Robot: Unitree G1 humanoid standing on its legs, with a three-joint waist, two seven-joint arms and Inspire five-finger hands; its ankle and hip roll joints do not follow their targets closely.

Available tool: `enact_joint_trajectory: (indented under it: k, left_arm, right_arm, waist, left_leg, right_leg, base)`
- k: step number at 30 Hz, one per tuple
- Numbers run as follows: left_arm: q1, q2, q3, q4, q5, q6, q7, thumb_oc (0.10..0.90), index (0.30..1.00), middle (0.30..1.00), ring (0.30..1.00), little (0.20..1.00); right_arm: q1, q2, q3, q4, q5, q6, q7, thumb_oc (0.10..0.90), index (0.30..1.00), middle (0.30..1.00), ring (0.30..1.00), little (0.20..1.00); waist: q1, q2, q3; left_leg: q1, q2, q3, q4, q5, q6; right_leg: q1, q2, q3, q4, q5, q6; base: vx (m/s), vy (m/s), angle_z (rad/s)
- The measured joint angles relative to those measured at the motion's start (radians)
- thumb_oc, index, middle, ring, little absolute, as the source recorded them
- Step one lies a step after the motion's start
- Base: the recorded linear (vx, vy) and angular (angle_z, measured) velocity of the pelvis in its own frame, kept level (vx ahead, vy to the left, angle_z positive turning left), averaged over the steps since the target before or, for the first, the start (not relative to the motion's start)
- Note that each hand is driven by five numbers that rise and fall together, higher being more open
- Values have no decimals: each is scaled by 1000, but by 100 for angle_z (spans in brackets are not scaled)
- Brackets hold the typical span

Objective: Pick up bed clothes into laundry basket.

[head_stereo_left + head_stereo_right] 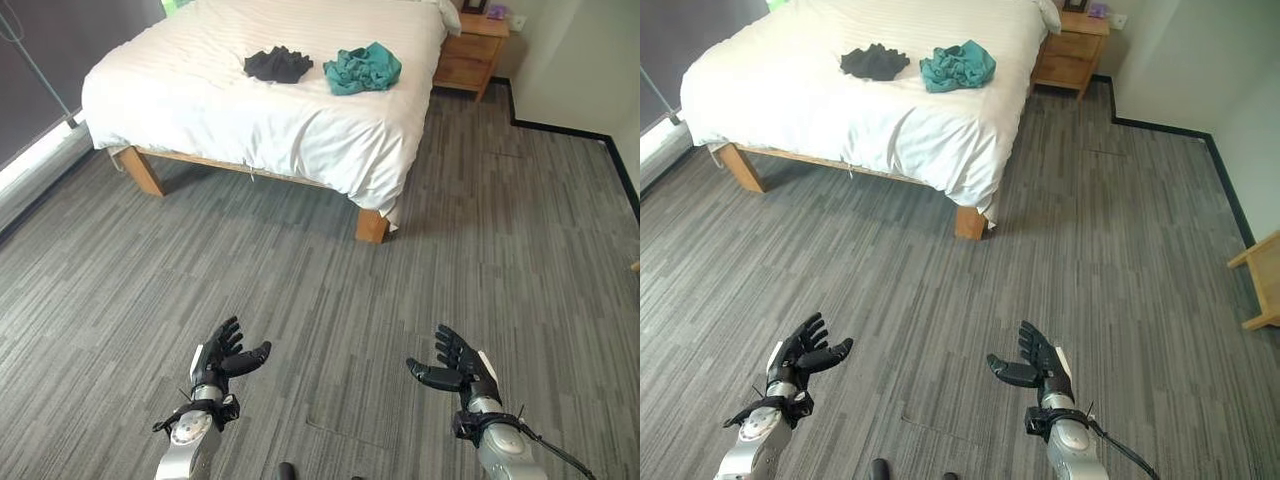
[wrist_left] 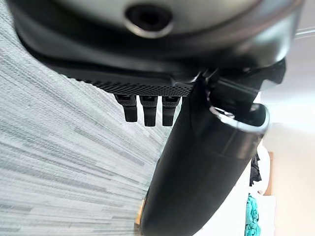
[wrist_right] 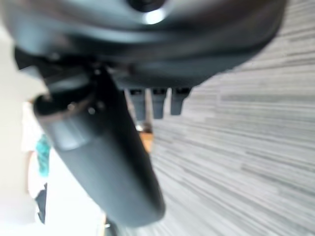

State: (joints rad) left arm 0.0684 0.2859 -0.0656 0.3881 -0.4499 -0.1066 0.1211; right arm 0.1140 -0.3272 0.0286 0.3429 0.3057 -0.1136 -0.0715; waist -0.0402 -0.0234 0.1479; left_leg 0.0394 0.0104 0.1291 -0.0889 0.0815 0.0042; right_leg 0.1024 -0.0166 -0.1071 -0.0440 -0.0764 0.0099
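Bed (image 1: 200,90) holds 2 garments: black (image 1: 278,65), teal (image 1: 362,68); left hand (image 1: 222,362) and right hand (image 1: 458,370) spread, empty.

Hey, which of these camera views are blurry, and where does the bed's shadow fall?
Right wrist view: the right robot hand is close and blurred. Left eye view: sharp; the white-sheeted wooden bed casts a soft shadow on the grey striped carpet under its near edge.

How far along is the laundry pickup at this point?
Nothing looks done yet. The black garment and teal garment lie on the bed. The left hand and right hand are open, holding nothing, over the carpet. Both pickups remain.
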Motion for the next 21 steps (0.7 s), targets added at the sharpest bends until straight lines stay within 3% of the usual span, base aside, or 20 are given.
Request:
enact_joint_trajectory:
  k: [5,10,11,12,13,14,15,16,17,19,21]
  left_arm:
    - [-10,31,6,-58,22,-3,-1,800,900,900,900,900]
    - [-4,34,7,-65,29,-2,-3,800,900,900,900,900]
    - [-9,28,7,-64,30,-1,-4,800,900,900,900,900]
    - [-10,25,2,-66,30,0,-9,800,900,900,900,900]
    - [-13,26,-5,-63,29,1,-13,800,900,900,900,900]
    - [-14,23,-9,-61,29,3,-20,800,900,900,900,900]
    - [-11,23,-13,-59,29,3,-26,800,900,900,900,900]
    - [-10,23,-13,-58,29,3,-28,800,900,900,900,900]
    - [-18,25,-12,-68,44,4,-28,800,900,900,900,900]
    - [-39,26,-8,-72,50,4,-27,800,900,900,900,900]
    - [-75,25,-11,-69,49,3,-29,800,900,900,900,900]
  right_arm:
    - [0,0,-9,-27,3,-6,3,800,900,900,900,900]
    - [-17,-4,-11,-45,3,-6,6,800,900,900,900,900]
    - [-26,-15,-12,-47,1,-5,16,800,900,900,900,900]
    - [-40,-24,-13,-57,0,-6,26,800,900,900,900,900]
    - [-43,-24,-12,-65,-1,-5,28,800,900,900,900,900]
    - [-31,-25,-10,-70,-1,-4,30,800,900,900,900,900]
    - [-26,-27,-5,-73,-9,-1,41,800,900,900,900,900]
    - [-23,-27,-2,-80,-11,-2,46,800,900,900,900,900]
    - [-25,-25,-4,-86,-13,-2,49,800,900,900,900,900]
    - [-17,-24,-2,-90,-12,-2,57,800,900,900,900,900]
    - [14,-22,4,-90,-12,4,59,800,900,900,900,900]
  waist:
    - [1,3,1]
    - [6,42,19]
    - [7,69,37]
    - [-3,92,58]
    - [-10,95,68]
    - [-16,90,72]
    - [-23,77,81]
    - [-32,75,83]
    - [-34,72,94]
    - [-47,77,110]
    - [-83,67,115]
  left_leg:
    - [-33,-3,-1,0,0,0]
    - [-49,-4,28,0,-11,12]
    - [-49,2,39,1,-21,23]
    - [-46,23,48,1,-22,26]
    - [-36,22,55,1,-20,27]
    - [-22,15,50,1,-31,35]
    - [0,-1,63,0,-48,52]
    - [8,-8,61,0,-51,55]
    - [5,-7,67,12,-75,43]
    - [4,2,53,22,-80,38]
    - [25,12,20,14,-92,19]
  right_leg:
    - [-32,-3,2,-6,14,11]
    - [-74,-7,32,23,23,22]
    - [-151,2,42,162,-3,54]
    - [-249,3,49,350,-34,108]
    - [-336,-17,43,540,-56,158]
    - [-371,-37,38,606,-78,173]
    - [-411,-87,23,690,-87,186]
    - [-436,-114,35,690,-82,189]
    - [-469,-155,5,616,-94,184]
    - [-491,-174,10,468,-80,188]
    - [-495,-198,19,251,15,195]
  base:
    - [47,46,0]
    - [20,127,-22]
    - [7,61,-47]
    - [188,64,-43]
    - [163,28,-15]
    - [337,28,-6]
    - [366,-40,3]
    - [661,-122,-19]
    - [680,-192,-16]
    - [423,-139,7]
    - [470,-192,47]
